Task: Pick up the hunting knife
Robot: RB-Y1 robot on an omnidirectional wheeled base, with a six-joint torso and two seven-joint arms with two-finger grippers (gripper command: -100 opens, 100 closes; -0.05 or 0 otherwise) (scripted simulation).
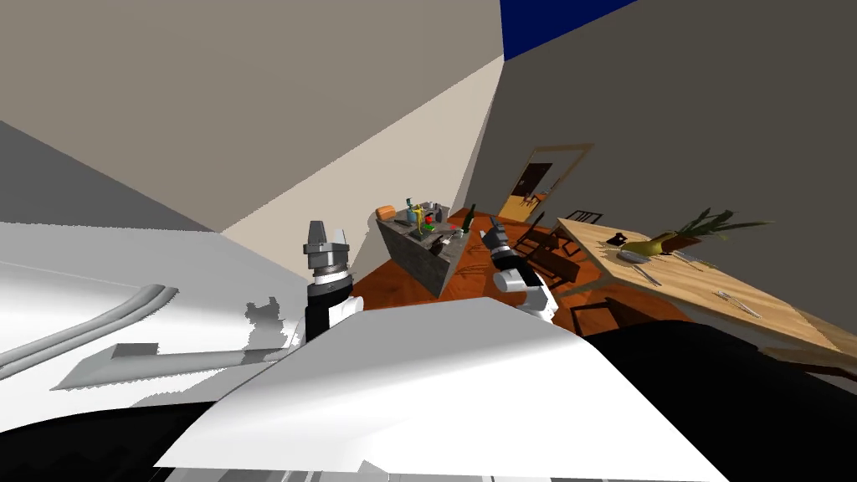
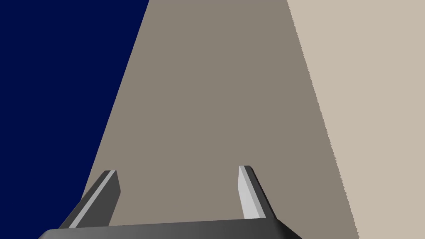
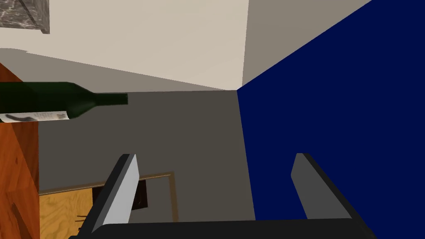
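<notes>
A grey marbled desk (image 1: 423, 255) stands at the centre of the frame on a reddish wooden floor (image 1: 393, 289). Its top is crowded with small items too small to name, among them an orange one (image 1: 385, 212) at the left end and a red one (image 1: 428, 219). A dark green bottle (image 1: 469, 219) with a pale label stands upright at its right corner. Dark chairs (image 1: 548, 243) sit between it and a light wooden desk (image 1: 711, 293) at the right, which carries a green plant (image 1: 711, 224), a yellow vessel (image 1: 644, 247), a plate (image 1: 633, 256) and cutlery (image 1: 736, 303). A wood-framed doorway (image 1: 536, 188) opens in the dark grey wall behind, and a deep blue area (image 1: 552, 21) fills the top.
</notes>
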